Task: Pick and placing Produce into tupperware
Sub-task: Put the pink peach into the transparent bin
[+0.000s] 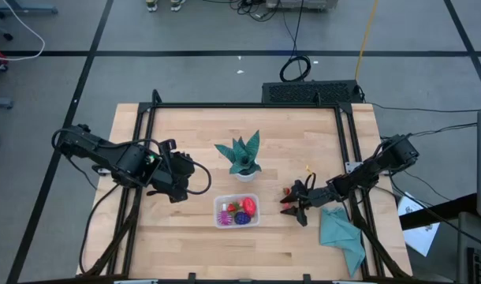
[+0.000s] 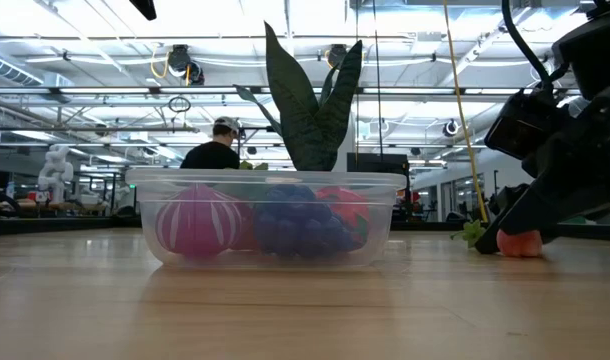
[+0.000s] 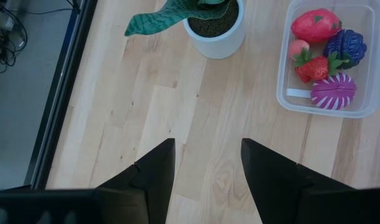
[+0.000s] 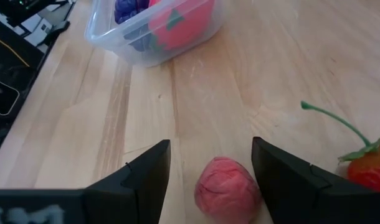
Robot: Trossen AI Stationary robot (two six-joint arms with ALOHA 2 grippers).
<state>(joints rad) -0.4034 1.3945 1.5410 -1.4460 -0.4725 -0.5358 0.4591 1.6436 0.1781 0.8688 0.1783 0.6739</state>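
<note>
The light wooden table (image 1: 193, 244) lies largely bare along its near edge and across its left half, while a black metal frame (image 1: 244, 106) runs along its far edge and down both sides. The small clear rectangular plastic container (image 1: 222, 222) sits near the middle of the table toward the front, holding a pink-purple ribbed ball (image 3: 332, 91), a dark purple piece (image 3: 345, 46), a larger red piece (image 3: 315, 25) and a red strawberry (image 3: 311, 67). The right gripper (image 1: 295, 203) is low over the wood to the right of the container, with open board between them; its jaws stand apart with a small round pinkish-red fruit (image 4: 227, 187) lying on the table between the fingers (image 4: 146, 180), and no contact with either finger can be made out. Just beside that fruit lies an orange-red piece with a green stem (image 4: 369, 169). The left gripper (image 1: 180, 175) hangs over bare wood left of the container, jaws apart and holding nothing. A teal spiky plant in a white pot (image 1: 242, 160) stands just behind the container, between the two arms, and a crumpled teal cloth (image 1: 341, 236) lies near the table's right front corner, close to the right gripper.
</note>
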